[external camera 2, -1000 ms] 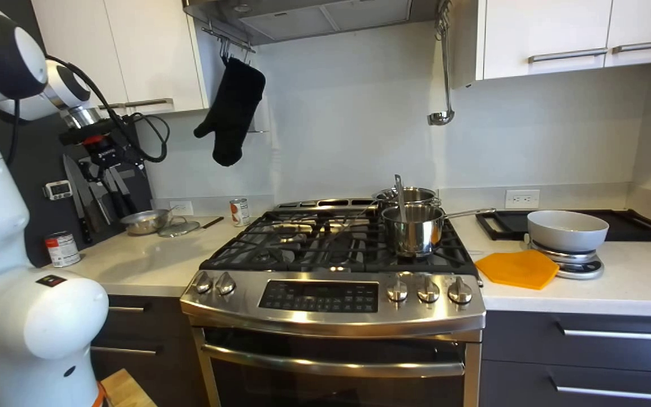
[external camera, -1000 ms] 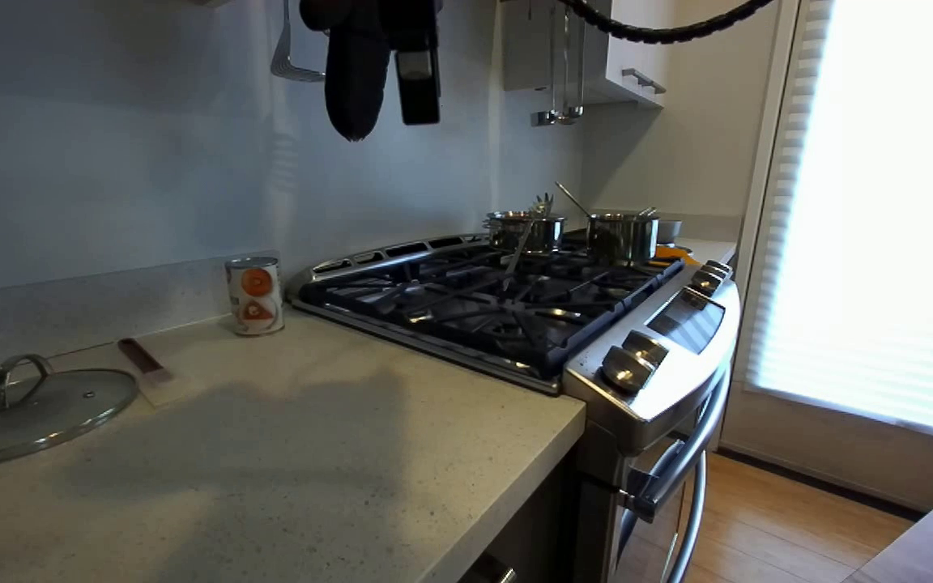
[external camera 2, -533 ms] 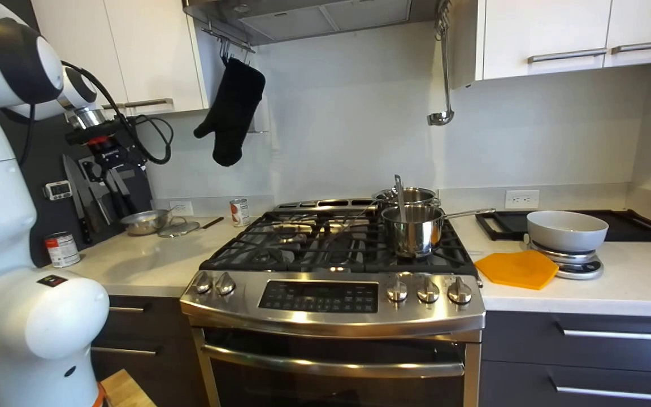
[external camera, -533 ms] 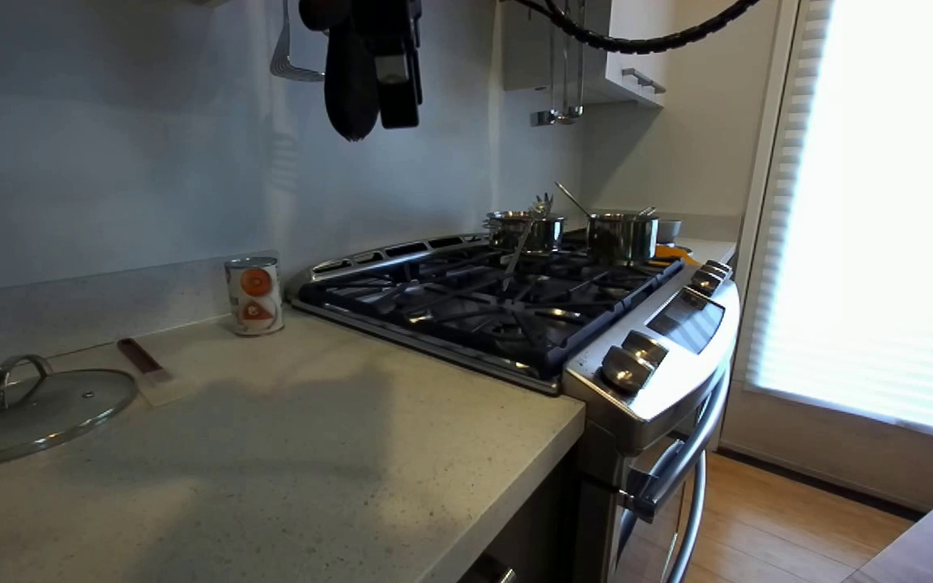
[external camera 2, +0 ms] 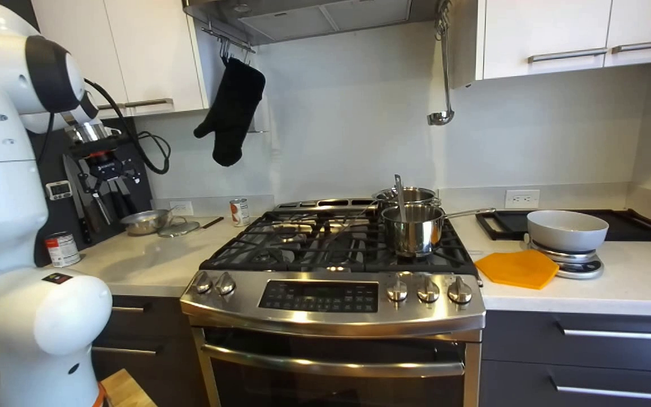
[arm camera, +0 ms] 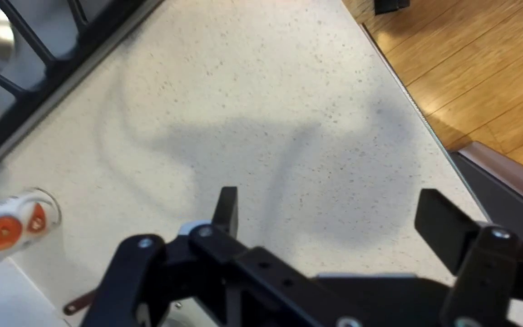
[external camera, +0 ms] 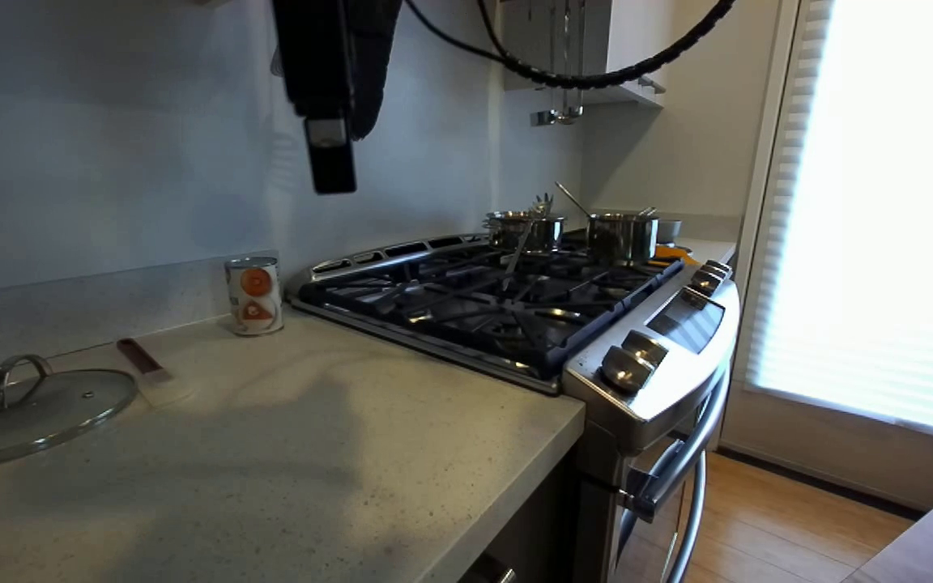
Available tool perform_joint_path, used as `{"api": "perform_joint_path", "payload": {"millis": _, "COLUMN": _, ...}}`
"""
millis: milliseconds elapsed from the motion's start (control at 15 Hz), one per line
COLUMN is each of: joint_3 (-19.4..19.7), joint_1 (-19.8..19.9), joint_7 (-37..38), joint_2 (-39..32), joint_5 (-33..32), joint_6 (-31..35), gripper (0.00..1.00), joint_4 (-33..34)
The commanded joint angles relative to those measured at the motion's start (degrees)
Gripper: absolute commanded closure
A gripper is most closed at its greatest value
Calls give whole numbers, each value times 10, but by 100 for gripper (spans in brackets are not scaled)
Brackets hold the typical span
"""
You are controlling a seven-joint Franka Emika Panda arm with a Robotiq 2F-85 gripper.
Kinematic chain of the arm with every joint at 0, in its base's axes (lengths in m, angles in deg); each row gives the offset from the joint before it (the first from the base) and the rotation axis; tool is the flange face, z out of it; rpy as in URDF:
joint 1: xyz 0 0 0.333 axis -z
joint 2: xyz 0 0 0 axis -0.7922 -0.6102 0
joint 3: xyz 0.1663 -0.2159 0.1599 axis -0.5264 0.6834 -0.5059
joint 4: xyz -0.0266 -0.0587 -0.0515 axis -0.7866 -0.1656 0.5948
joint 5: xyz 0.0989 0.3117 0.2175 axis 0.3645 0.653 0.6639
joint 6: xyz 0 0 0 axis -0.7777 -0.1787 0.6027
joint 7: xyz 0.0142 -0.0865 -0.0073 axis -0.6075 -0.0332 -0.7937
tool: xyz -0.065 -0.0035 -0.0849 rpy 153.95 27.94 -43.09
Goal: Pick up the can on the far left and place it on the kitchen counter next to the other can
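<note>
Hovering over kitchen counter (arm camera: 252,81) | fingers (arm camera: 445,231) spread | far-left can (external camera 2: 62,249), other can (external camera 2: 239,212) upright

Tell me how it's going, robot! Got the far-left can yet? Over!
Pincer open above the counter, nothing held. Far-left can upright on the counter, not picked up. Knives hang near it: possible snag.
</note>
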State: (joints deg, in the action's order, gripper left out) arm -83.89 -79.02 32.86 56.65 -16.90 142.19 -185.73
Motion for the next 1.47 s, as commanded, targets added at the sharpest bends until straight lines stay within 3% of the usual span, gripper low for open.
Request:
{"api": "perform_joint_path", "payload": {"millis": 0, "joint_3": -11, "joint_1": -44, "joint_7": -29, "joint_2": -79, "joint_5": -29, "joint_6": 36, "gripper": 0, "joint_4": 32}}
{"api": "perform_joint_path", "payload": {"millis": 200, "joint_3": -9, "joint_1": -100, "joint_7": -54, "joint_2": -154, "joint_5": -92, "joint_6": 43, "gripper": 0, "joint_4": 84}}
{"api": "perform_joint_path", "payload": {"millis": 400, "joint_3": 22, "joint_1": -171, "joint_7": -83, "joint_2": -215, "joint_5": -168, "joint_6": 38, "gripper": 0, "joint_4": 157}}
{"api": "perform_joint_path", "payload": {"millis": 533, "joint_3": 42, "joint_1": -209, "joint_7": -127, "joint_2": -253, "joint_5": -184, "joint_6": 74, "gripper": 0, "joint_4": 205}}
{"api": "perform_joint_path", "payload": {"millis": 667, "joint_3": 58, "joint_1": -239, "joint_7": -181, "joint_2": -292, "joint_5": -159, "joint_6": 103, "gripper": 0, "joint_4": 254}}
{"api": "perform_joint_path", "payload": {"millis": 733, "joint_3": 77, "joint_1": -233, "joint_7": -144, "joint_2": -236, "joint_5": -143, "joint_6": 97, "gripper": 0, "joint_4": 195}}
{"api": "perform_joint_path", "payload": {"millis": 867, "joint_3": 90, "joint_1": -255, "joint_7": -171, "joint_2": -264, "joint_5": -139, "joint_6": 108, "gripper": 0, "joint_4": 229}}
{"api": "perform_joint_path", "payload": {"millis": 1133, "joint_3": 93, "joint_1": -259, "joint_7": -181, "joint_2": -278, "joint_5": -137, "joint_6": 109, "gripper": 0, "joint_4": 248}}
{"api": "perform_joint_path", "payload": {"millis": 1400, "joint_3": 118, "joint_1": -287, "joint_7": -216, "joint_2": -311, "joint_5": -87, "joint_6": 105, "gripper": 0, "joint_4": 278}}
